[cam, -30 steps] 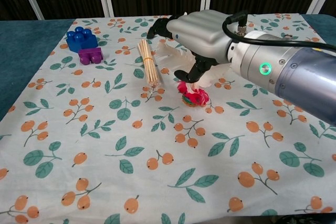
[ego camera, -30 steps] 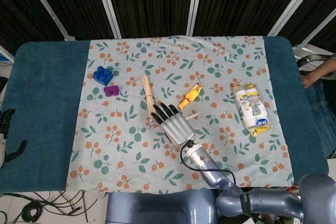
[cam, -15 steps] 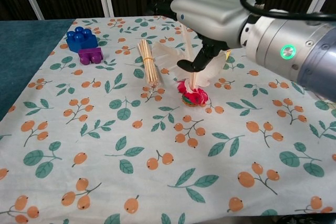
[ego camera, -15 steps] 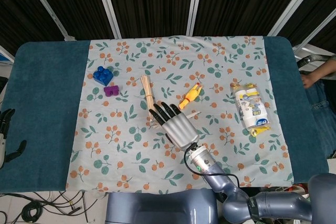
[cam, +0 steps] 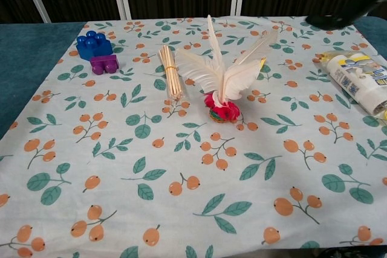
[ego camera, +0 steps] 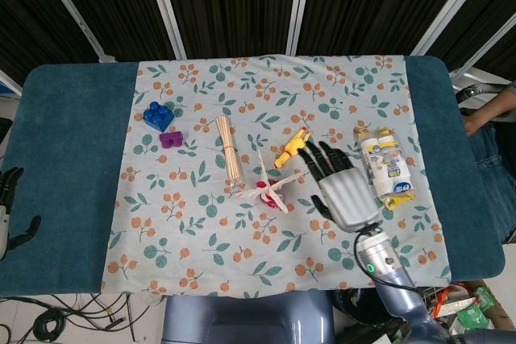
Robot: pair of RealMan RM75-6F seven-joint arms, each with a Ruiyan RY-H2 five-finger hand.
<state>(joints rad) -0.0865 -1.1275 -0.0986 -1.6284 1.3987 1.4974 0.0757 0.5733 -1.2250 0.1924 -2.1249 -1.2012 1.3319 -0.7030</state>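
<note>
A shuttlecock point(ego camera: 268, 191) with white feathers and a red base stands free on the floral cloth point(ego camera: 201, 231); in the chest view the shuttlecock point(cam: 221, 86) stands upright in the middle. My right hand point(ego camera: 340, 189) hovers palm down to its right, fingers spread, holding nothing, between a yellow chicken toy point(ego camera: 292, 147) and a white packet point(ego camera: 385, 165). Only a dark edge of the right hand point(cam: 341, 17) shows at the chest view's top right. My left hand point(ego camera: 10, 209) hangs at the table's far left edge, off the cloth, holding nothing.
A bundle of wooden sticks point(ego camera: 229, 159) lies left of the shuttlecock. A blue block point(ego camera: 159, 116) and a purple block point(ego camera: 170, 139) sit at the cloth's left. The white packet point(cam: 357, 80) lies at the right. A person's arm point(ego camera: 492, 110) shows beyond the right edge.
My right hand let go of the shuttlecock, rose and moved right toward the packet. The shuttlecock now stands uncovered. The left hand has not moved.
</note>
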